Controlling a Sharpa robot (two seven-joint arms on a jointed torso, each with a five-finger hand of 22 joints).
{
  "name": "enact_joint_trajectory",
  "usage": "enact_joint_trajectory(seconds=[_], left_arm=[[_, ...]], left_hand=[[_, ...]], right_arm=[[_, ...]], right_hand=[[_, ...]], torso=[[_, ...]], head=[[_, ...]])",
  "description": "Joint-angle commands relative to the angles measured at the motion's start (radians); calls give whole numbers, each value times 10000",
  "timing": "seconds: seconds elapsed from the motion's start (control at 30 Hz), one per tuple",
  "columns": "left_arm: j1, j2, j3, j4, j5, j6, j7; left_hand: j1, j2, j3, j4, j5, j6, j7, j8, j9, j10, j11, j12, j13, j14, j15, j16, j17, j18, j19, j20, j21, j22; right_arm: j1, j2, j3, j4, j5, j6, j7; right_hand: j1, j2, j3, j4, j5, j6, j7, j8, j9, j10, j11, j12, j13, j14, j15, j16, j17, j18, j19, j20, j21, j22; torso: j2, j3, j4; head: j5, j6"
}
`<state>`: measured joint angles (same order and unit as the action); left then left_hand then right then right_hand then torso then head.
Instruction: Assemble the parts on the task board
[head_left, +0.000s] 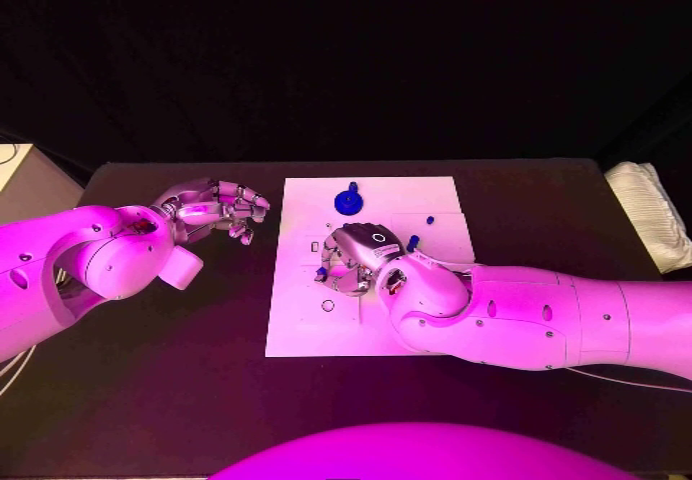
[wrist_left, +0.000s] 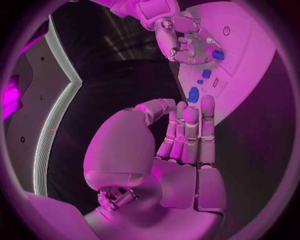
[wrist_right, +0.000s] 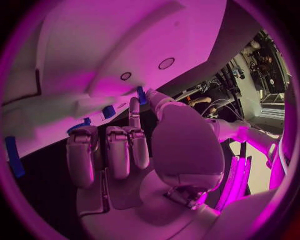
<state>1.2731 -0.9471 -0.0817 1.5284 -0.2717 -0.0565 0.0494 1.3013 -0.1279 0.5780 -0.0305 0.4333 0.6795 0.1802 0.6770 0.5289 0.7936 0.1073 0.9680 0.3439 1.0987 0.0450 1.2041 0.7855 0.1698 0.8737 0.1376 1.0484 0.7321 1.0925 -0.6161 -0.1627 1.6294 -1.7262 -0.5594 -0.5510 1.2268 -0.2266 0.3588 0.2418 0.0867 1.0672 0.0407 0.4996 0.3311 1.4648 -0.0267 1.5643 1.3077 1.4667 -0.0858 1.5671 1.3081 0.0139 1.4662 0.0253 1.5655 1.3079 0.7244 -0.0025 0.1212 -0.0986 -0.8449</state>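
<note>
Right hand: your right hand (head_left: 356, 262) sits over the middle of the task board (head_left: 310, 325), fingers curled down toward the plate; you cannot tell from these views whether anything is pinched under them.
Left hand: your left hand (head_left: 219, 211) hovers over the black table (head_left: 173, 390) just off the board's left edge, near its far-left corner, fingers loosely curled and holding nothing.
Parts: a round blue part (head_left: 349, 201) stands near the board's far edge; a small blue peg (head_left: 413, 243) lies just beside the right hand on the side of the board's right edge; a smaller blue piece (head_left: 428, 220) lies beyond it, toward the far-right corner.
Key relation: the peg lies to the right of your right hand, nearly touching it, its long axis tilted toward the far edge; the round part lies straight ahead of that hand, toward the far edge.
Nearer arm: the right, for every blue part; the left must cross the board's left edge first.
Off to the side: a folded white cloth (head_left: 646, 215) rests at the table's right edge.
</note>
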Motion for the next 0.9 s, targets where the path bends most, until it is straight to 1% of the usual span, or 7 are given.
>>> enact_joint_trajectory(seconds=[0.03, 0.13, 0.23, 0.47, 0.9], left_arm=[[3, 2, 8, 22, -41, 123, 21], [3, 1, 8, 19, -42, 135, 13], [3, 0, 8, 19, -43, 145, 6], [3, -3, 8, 12, -47, 149, -6], [3, -1, 8, 0, -53, 173, -33]], left_hand=[[109, 3, 5, -42, 3, -25, 96, -47, -20, -51, 30, -7, -16, -57, -25, -35, -12, 142, -22, 27, -25, 12], [109, 3, 5, -42, 3, -25, 96, -47, -20, -51, 30, -7, -16, -57, -25, -35, -12, 142, -22, 27, -25, 12], [109, 3, 5, -42, 3, -25, 96, -47, -20, -51, 30, -7, -16, -57, -25, -35, -12, 142, -22, 27, -25, 12], [109, 3, 5, -42, 3, -25, 96, -47, -20, -51, 30, -7, -16, -57, -25, -35, -12, 142, -22, 27, -25, 12], [130, 4, 7, -56, 5, -24, 99, -47, -27, -52, 32, -5, -22, -72, -24, -42, -34, 143, -24, 27, -16, 19]], right_arm=[[-14, 6, 2, 23, -326, 124, -48], [-19, 2, 2, 33, -343, 132, -43], [-21, -3, 2, 42, -351, 144, -36], [-26, -18, 2, 67, -363, 151, -28], [-28, -24, 2, 82, -363, 203, 26]], right_hand=[[201, -20, -367, 164, -52, -46, 56, -32, -24, 1060, 23, 65, 2631, 1041, 7, 37, 2627, -139, 1046, -20, 53, 2629], [332, 32, -811, 411, -90, -47, 69, -21, -51, 1060, 33, 65, 2631, 1041, 17, 37, 2627, -139, 1046, -14, 53, 2629], [344, 55, -1024, 480, -118, -49, 80, -18, -65, 1060, 42, 65, 2631, 1041, 24, 37, 2627, -139, 1046, -11, 53, 2629], [339, 72, -1110, 490, -125, -46, 83, -16, -71, 1060, 46, 65, 2631, 1041, 27, 37, 2627, -139, 1046, -8, 53, 2629], [284, 129, -1334, 505, -138, -43, 90, -15, -90, 1060, 54, 65, 2631, 1041, 34, 37, 2627, -139, 1046, -2, 53, 2629]], torso=[[-1, 0, -4], [-3, 1, -4], [0, -1, -6], [3, 2, -4], [-1, 1, -4]], head=[[5, -3], [4, -2], [4, -12], [-3, 3], [-9, -19]])
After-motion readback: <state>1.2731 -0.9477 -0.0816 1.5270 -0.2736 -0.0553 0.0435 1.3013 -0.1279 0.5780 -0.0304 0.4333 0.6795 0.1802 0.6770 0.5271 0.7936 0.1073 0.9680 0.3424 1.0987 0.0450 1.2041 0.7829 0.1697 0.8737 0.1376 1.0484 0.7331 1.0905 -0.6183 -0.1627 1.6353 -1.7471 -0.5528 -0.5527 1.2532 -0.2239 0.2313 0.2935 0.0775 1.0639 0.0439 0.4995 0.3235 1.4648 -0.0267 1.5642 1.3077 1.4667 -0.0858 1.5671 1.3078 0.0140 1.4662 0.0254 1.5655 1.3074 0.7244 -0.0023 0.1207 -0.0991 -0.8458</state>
